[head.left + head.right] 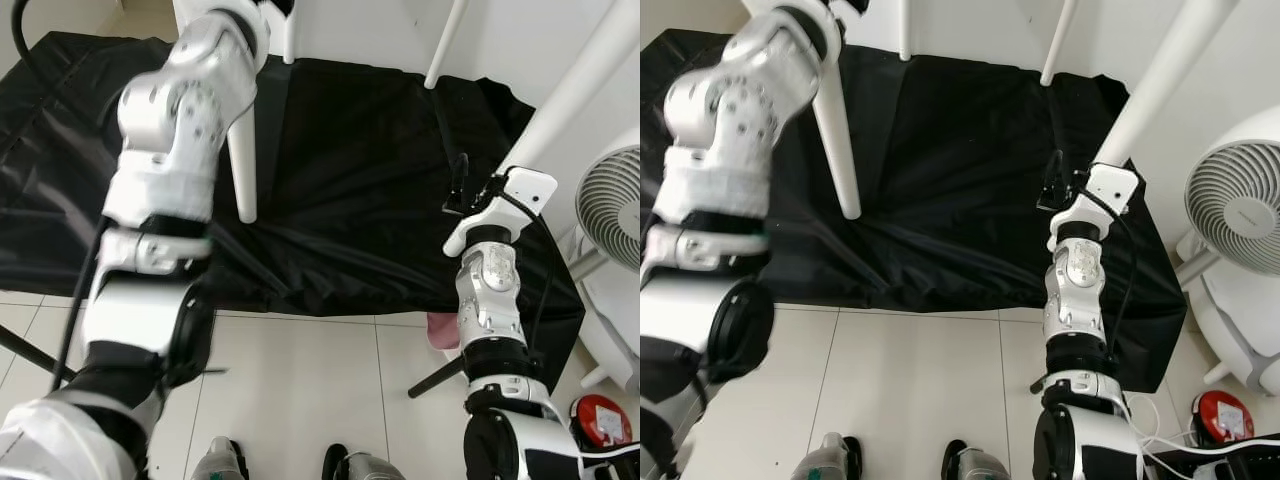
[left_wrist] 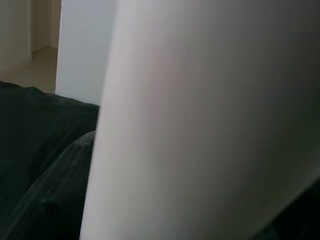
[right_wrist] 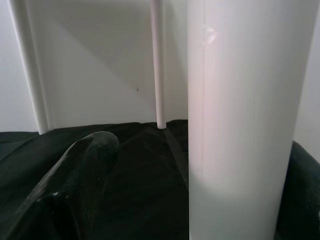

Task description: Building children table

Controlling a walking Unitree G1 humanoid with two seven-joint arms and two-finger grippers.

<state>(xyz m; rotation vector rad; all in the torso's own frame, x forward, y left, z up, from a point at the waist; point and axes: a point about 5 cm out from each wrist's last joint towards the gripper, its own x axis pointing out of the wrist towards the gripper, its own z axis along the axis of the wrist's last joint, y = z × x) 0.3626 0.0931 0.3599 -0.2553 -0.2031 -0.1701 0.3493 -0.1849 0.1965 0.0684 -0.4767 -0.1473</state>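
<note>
floor (image 1: 300, 380): pale tiles | black sheet (image 1: 360, 200) spread on a table | white table legs (image 1: 243, 170) standing on sheet

Looks like a room in a home, w/ a table set up as a work spot. Pale tiled floor (image 1: 300, 390) w/ grey grout lines, plain white walls (image 1: 970, 25). Black cloth (image 1: 360, 180) spread over the table, white table legs (image 1: 243, 165) standing on it. White pedestal fan (image 1: 1238, 205) just off the cloth's right edge, red round object (image 1: 600, 420) near the fan's base, white cables on the floor beside it.
</note>
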